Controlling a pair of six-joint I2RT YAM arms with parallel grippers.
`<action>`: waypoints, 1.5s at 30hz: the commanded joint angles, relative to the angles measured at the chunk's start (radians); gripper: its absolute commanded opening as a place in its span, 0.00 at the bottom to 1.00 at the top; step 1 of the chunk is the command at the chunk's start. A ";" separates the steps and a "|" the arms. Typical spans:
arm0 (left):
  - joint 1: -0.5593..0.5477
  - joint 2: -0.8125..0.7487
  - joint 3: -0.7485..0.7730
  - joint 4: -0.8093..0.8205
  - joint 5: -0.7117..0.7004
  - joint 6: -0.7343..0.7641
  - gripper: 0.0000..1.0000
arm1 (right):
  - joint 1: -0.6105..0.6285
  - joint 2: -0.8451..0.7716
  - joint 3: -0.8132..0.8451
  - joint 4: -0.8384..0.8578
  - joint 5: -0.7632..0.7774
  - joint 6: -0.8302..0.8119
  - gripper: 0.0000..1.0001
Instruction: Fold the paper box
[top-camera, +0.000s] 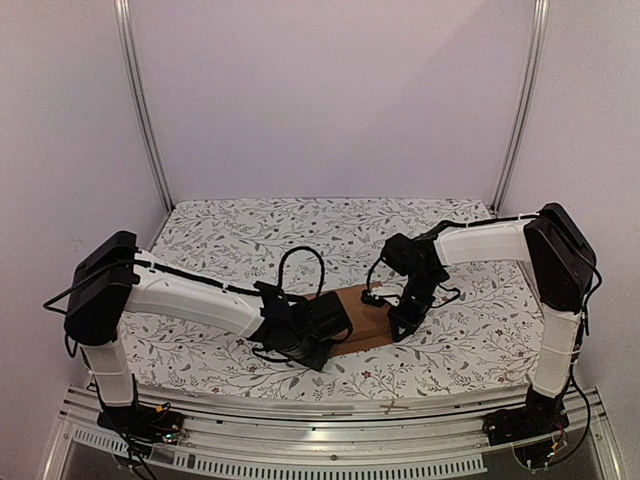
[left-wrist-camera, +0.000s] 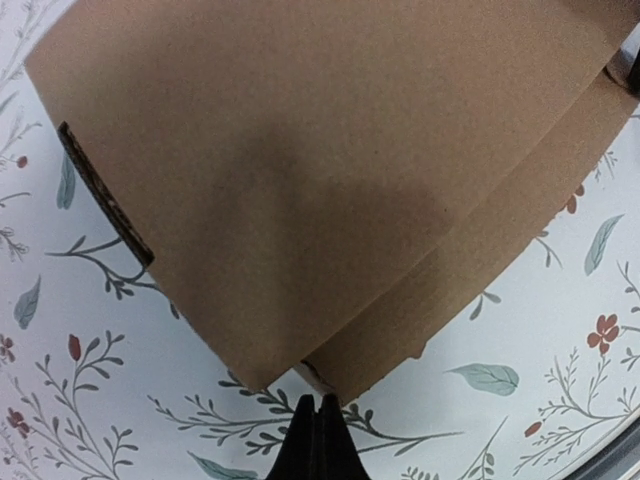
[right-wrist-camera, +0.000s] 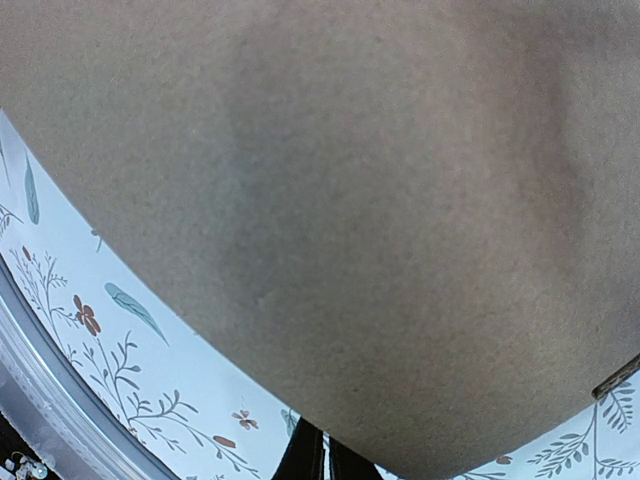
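Note:
The paper box (top-camera: 365, 312) is brown cardboard lying on the floral cloth between my two arms. In the left wrist view the paper box (left-wrist-camera: 300, 170) shows an upper panel over a lower layer that sticks out on the right. My left gripper (left-wrist-camera: 320, 405) is shut, its tips at the box's near corner with nothing between them. My left gripper (top-camera: 325, 340) covers the box's left end from above. My right gripper (top-camera: 400, 323) sits at the box's right end. Close up, the right gripper (right-wrist-camera: 326, 445) is shut at the edge of the paper box (right-wrist-camera: 350, 200), which fills that view.
A floral tablecloth (top-camera: 230, 230) covers the table, with white walls and metal posts behind. A metal rail (top-camera: 330, 412) runs along the near edge and also shows as the rail (right-wrist-camera: 40, 390) in the right wrist view. Loose black cables (top-camera: 300, 262) loop above the box.

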 joint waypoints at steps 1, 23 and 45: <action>-0.002 0.038 0.026 0.022 0.024 0.017 0.00 | 0.002 0.103 -0.051 0.085 0.103 -0.002 0.04; 0.029 0.229 0.103 -0.073 0.089 0.030 0.00 | 0.001 0.078 -0.055 0.069 0.085 -0.014 0.04; -0.033 -0.190 -0.028 -0.093 -0.191 -0.135 0.24 | -0.145 0.080 0.521 -0.112 -0.139 -0.304 0.47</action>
